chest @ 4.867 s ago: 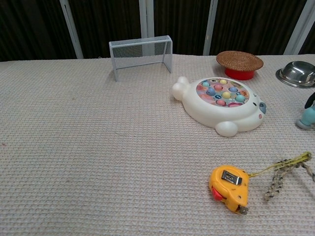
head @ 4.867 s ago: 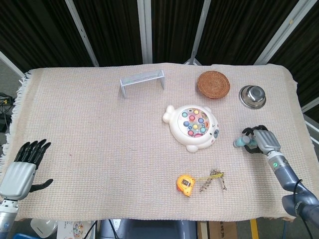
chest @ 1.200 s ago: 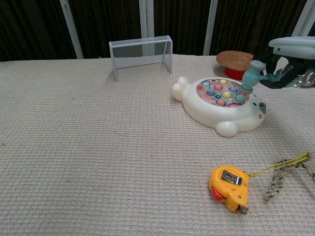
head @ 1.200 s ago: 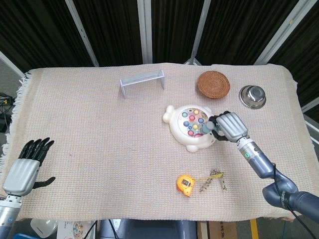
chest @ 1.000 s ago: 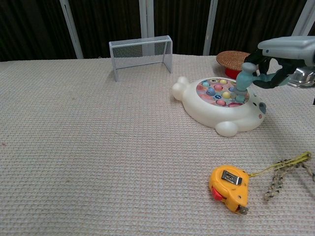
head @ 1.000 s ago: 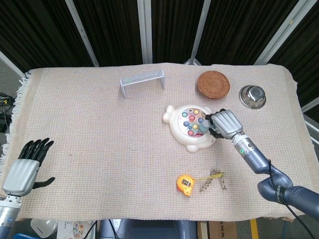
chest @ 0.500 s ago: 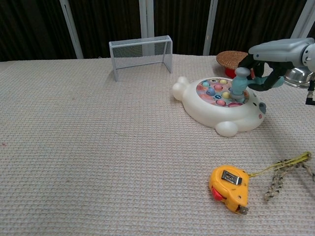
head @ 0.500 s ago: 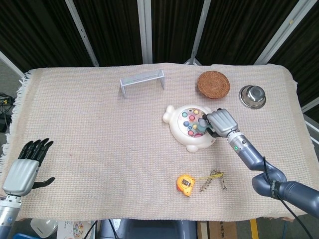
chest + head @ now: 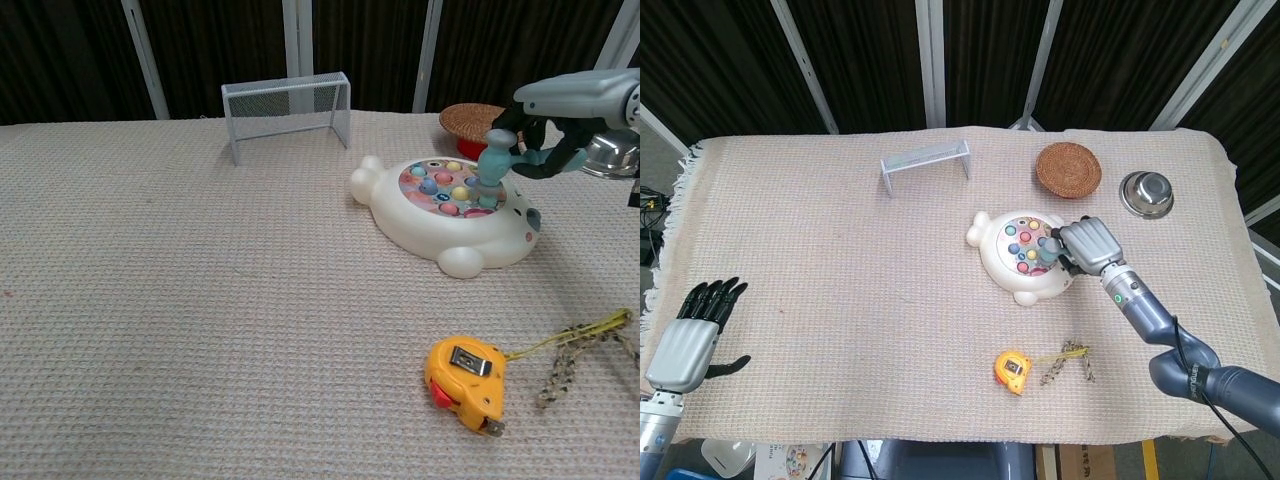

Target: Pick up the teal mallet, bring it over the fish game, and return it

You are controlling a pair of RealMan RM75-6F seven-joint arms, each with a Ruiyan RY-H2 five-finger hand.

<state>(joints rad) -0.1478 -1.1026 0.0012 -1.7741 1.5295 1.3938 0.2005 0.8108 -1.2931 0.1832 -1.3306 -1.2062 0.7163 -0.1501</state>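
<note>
i have the right hand (image 9: 1092,244) wrapped around the handle of the teal mallet (image 9: 494,158), just right of centre in the head view and at the upper right of the chest view. the mallet head hangs over the right part of the fish game (image 9: 1025,255), right above the coloured fish; from the chest view i cannot tell whether its lower face touches them. the game, a white seal-shaped toy, lies on the woven cloth (image 9: 840,300), a little right of the middle.

my left hand (image 9: 685,340) sits at the lower left corner of the head view, holding nothing, fingers straight and close together with the thumb out to the side. the chest view does not show it.

behind the game, toward the top of the frame, stands a small wire goal (image 9: 925,165). a wicker coaster (image 9: 1069,169) and a steel bowl (image 9: 1146,193) are at the upper right. an orange tape measure (image 9: 465,383) lies in the lower middle, its yellow strap stretched out toward a bit of patterned cord just beside it.
</note>
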